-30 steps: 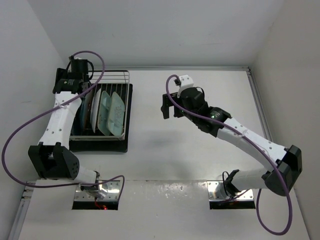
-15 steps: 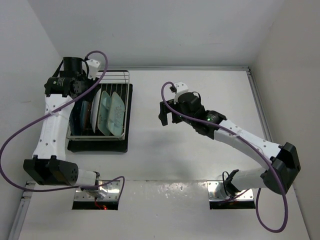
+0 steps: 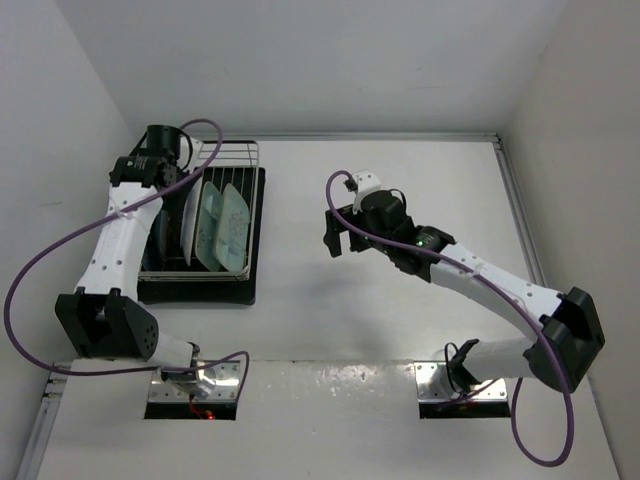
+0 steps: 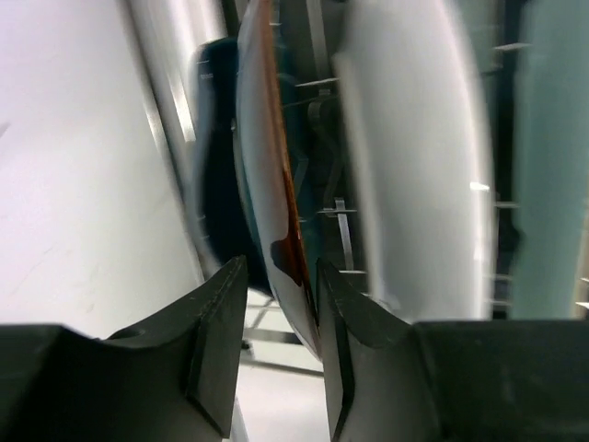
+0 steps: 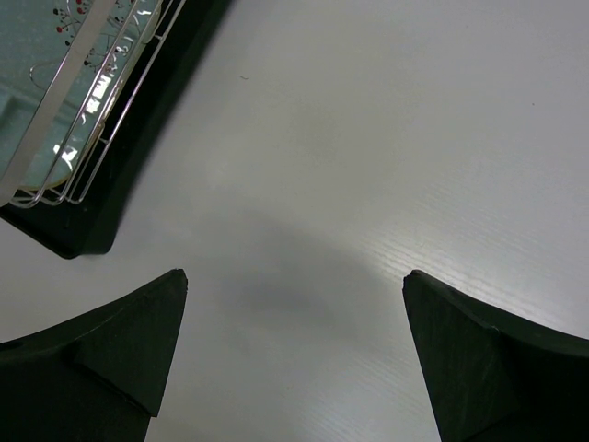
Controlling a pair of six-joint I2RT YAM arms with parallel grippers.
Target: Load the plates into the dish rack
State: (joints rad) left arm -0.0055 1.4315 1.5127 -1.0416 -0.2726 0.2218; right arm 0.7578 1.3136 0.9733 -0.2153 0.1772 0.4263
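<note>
White bench (image 3: 400, 320) carries the dish rack (image 3: 200, 290), where the red plate (image 4: 267, 184) stands on edge straight ahead of my left hand (image 4: 281, 262), rim running between fingers (image 4: 212, 341) parted just wider than it (no pinch, I judge), while my right hand (image 5: 294, 276) gapes empty, rack off its left.

One plate (image 4: 267, 166) stands between the left pincer's (image 4: 281, 313) fingers, other plates (image 4: 414, 166) just right of it. The dish rack (image 5: 101, 110) lies ahead-left of the right pincer (image 5: 293, 285).
</note>
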